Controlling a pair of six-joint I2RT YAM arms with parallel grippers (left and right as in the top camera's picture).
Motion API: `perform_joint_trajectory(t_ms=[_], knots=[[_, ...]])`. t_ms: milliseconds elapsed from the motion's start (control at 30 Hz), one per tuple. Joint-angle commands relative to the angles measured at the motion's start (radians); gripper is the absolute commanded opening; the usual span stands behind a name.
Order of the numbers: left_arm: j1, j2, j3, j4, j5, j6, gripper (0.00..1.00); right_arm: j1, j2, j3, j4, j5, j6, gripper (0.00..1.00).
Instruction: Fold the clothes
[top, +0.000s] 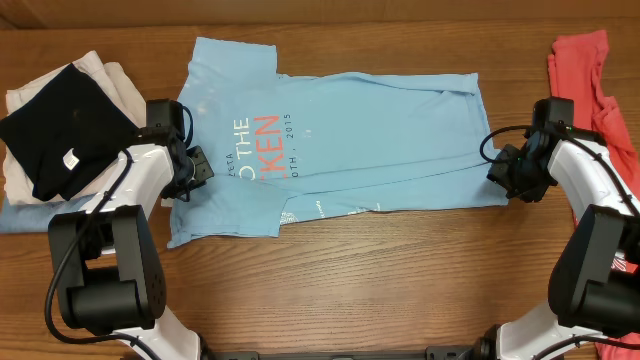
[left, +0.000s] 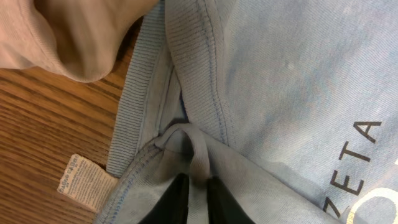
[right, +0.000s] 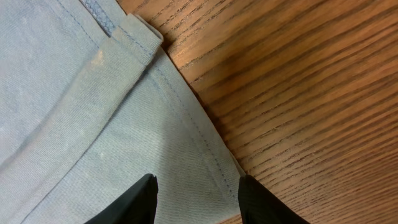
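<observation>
Wooden tabletop, oak grain.

Item one: light blue T-shirt, spread flat across the middle toward the far edge, collar toward the left edge, hem toward the right. It has red and white chest lettering and is creased along its near side. We judge it light, soft and limp, best taken at collar and hem corners.

Left gripper: pinched on a ridge of cloth beside the collar.

Right gripper: fingers apart, straddling a hem corner.

Item two: coral-red T-shirt, rumpled at the right edge.
</observation>
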Motion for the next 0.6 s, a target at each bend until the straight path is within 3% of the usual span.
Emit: perform_joint_trajectory(t_ms=[0, 567], knots=[[-0.002, 0.029, -0.009, -0.002, -0.023, 0.016, 0.08, 0.003, -0.002, -0.003, 0.002, 0.016, -0.003, 0.46], [0.023, 0.014, 0.055, -0.014, 0.046, 0.042, 0.04, 0.003, -0.002, -0.003, 0.005, 0.017, -0.003, 0.46]])
